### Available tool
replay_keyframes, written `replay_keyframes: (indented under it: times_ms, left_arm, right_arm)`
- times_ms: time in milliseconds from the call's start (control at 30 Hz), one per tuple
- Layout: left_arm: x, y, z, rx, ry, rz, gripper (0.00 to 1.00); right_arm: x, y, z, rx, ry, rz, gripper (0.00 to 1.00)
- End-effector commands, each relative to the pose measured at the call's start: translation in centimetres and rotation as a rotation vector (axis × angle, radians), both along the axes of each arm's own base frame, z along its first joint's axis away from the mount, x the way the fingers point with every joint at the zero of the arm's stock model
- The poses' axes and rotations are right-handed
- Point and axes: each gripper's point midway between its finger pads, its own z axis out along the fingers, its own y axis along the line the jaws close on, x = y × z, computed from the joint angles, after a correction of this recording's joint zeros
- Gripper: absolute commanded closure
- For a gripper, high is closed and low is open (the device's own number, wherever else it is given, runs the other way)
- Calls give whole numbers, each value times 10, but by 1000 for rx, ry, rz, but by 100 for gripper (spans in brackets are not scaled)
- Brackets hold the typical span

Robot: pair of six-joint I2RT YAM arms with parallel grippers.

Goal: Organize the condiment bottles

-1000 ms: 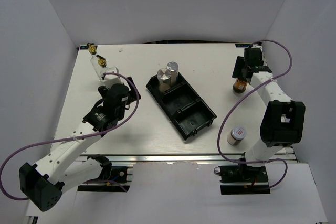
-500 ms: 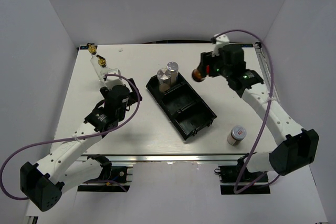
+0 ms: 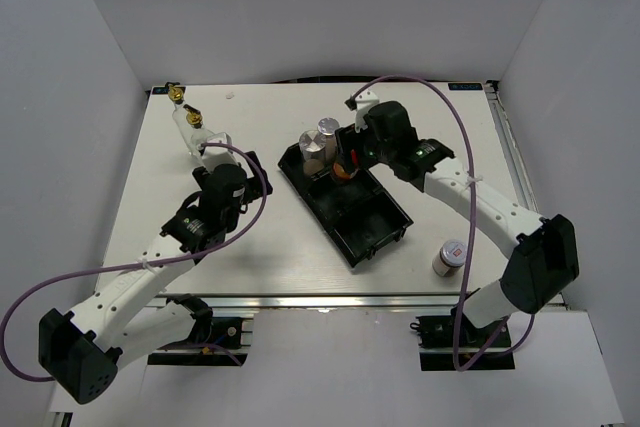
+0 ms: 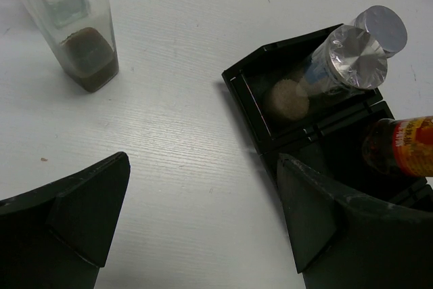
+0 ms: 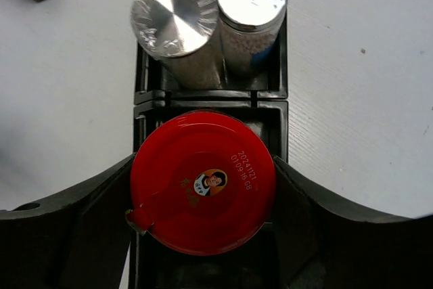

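My right gripper (image 5: 203,197) is shut on the red-capped brown jar (image 5: 203,182), holding it at the middle compartment of the black tray (image 3: 375,232); I cannot tell whether it touches the floor. The jar also shows in the top view (image 3: 343,169). Two silver-capped shakers (image 3: 321,142) stand in the tray's far compartment. Two clear glass bottles with gold spouts (image 3: 192,119) stand at the far left. My left gripper (image 3: 212,152) is open and empty just near one bottle (image 4: 74,25). A white-and-red-lidded small jar (image 3: 452,256) stands at the near right.
The tray lies diagonally mid-table; its near compartment holds nothing. In the left wrist view the tray corner (image 4: 250,93) lies ahead of my open fingers (image 4: 88,201). White walls close in the table on three sides.
My right arm has swung from the far right corner leftward to the tray, carrying the red-capped jar. The left arm has barely moved.
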Motion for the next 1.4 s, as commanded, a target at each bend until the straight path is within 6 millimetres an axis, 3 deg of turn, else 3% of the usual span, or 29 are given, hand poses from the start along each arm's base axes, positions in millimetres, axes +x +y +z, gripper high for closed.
replay_keyframes:
  times_ms: [0, 200, 533, 633, 667, 767, 867, 1200, 1367]
  left_arm:
    - [-3, -1, 8, -33, -27, -10, 2]
    - [-3, -4, 5, -41, -30, -20, 2]
    - [3, 0, 9, -42, -47, 18, 2]
    - [2, 0, 11, -46, -51, 17, 2]
    - [2, 0, 10, -53, -53, 24, 2]
    - [3, 7, 10, -46, -55, 64, 2]
    - [2, 7, 8, -44, -49, 66, 2]
    - [4, 8, 6, -78, -59, 95, 2]
    - [4, 8, 6, -85, -63, 97, 2]
  right_arm:
    - [26, 6, 56, 117, -164, -67, 100]
    - [30, -6, 22, 37, -139, -117, 99]
    - [45, 2, -37, -32, -58, -128, 86]
    - [46, 4, -48, -39, -27, -141, 59]
    - [48, 4, -52, -44, -22, -151, 44]
    - [53, -2, -56, -54, -17, -198, 33]
    - [52, -4, -55, -56, -12, -218, 11]
    - [23, -15, -28, -4, 26, -209, 10]
    - [-3, -51, -20, -26, 63, -330, 11]
